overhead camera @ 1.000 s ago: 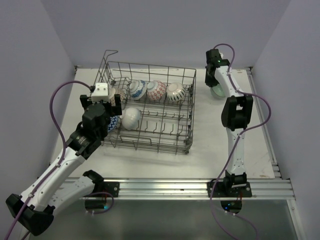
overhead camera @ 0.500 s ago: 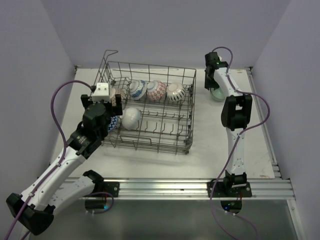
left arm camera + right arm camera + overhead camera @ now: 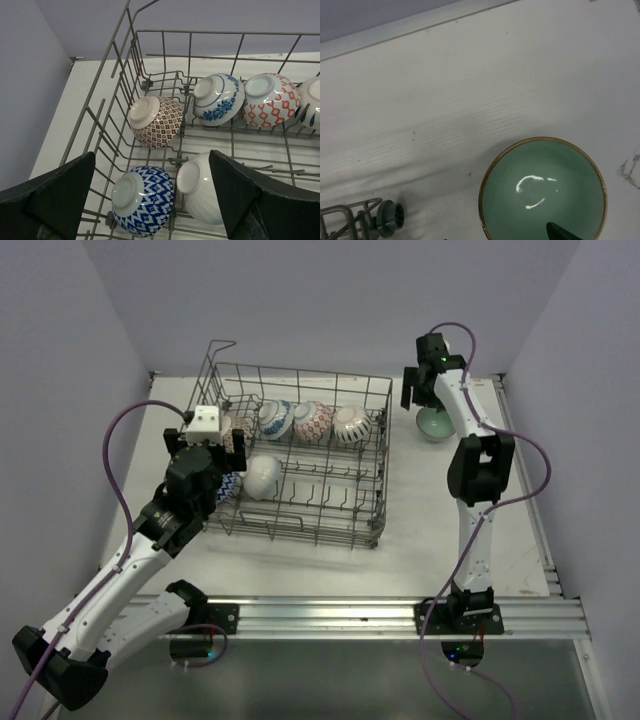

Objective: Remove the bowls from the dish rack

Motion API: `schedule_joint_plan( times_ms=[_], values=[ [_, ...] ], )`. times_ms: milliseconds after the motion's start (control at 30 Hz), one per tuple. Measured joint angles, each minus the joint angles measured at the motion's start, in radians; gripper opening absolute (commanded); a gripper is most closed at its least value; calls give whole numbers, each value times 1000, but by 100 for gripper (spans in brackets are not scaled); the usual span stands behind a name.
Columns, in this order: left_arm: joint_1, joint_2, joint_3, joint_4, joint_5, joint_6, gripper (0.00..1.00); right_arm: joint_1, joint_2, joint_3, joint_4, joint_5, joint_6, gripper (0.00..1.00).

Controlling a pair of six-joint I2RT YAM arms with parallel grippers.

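Observation:
The wire dish rack [image 3: 300, 502] holds several bowls on their sides. In the left wrist view a blue-and-white bowl [image 3: 142, 200] and a plain white bowl [image 3: 202, 192] lie right under my left gripper [image 3: 150, 200]. It is open, with one finger on each side of them. Behind them lie a brown-patterned bowl [image 3: 156, 121], a blue floral bowl [image 3: 218, 98] and a red-patterned bowl [image 3: 270, 99]. A pale green bowl [image 3: 433, 424] stands upright on the table right of the rack. My right gripper [image 3: 418, 398] hangs open just above it, one fingertip [image 3: 562, 233] over its inside.
The rack's raised wire handle [image 3: 220, 345] stands at its back left corner. One rack foot [image 3: 390, 218] shows left of the green bowl [image 3: 542, 190]. The back wall runs close behind the green bowl, and the right wall stands beyond the table edge.
My right gripper has opened, let go of the green bowl on the table and lifted off it. The left arm has not moved.

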Motion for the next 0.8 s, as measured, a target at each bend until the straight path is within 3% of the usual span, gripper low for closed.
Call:
schedule_joint_plan(
  times_ms=[133,233,400,533,700,800],
  values=[
    [0,0,0,0,8,0,100,1,-125,-24,14,-21,21,85],
    [0,0,0,0,11,0,100,13,-297,-131,79,-51,34,88],
    [0,0,-2,5,20,6,100,133,-551,-275,166,-72,39,89],
    [0,0,-2,7,7,12,100,242,-735,-525,302,-175,86,84],
    [0,41,86,-51,-54,18,100,240,-912,-914,380,-253,160,78],
    [20,90,190,-66,-83,31,100,237,-945,-1022,388,-287,178,74]
  ],
)
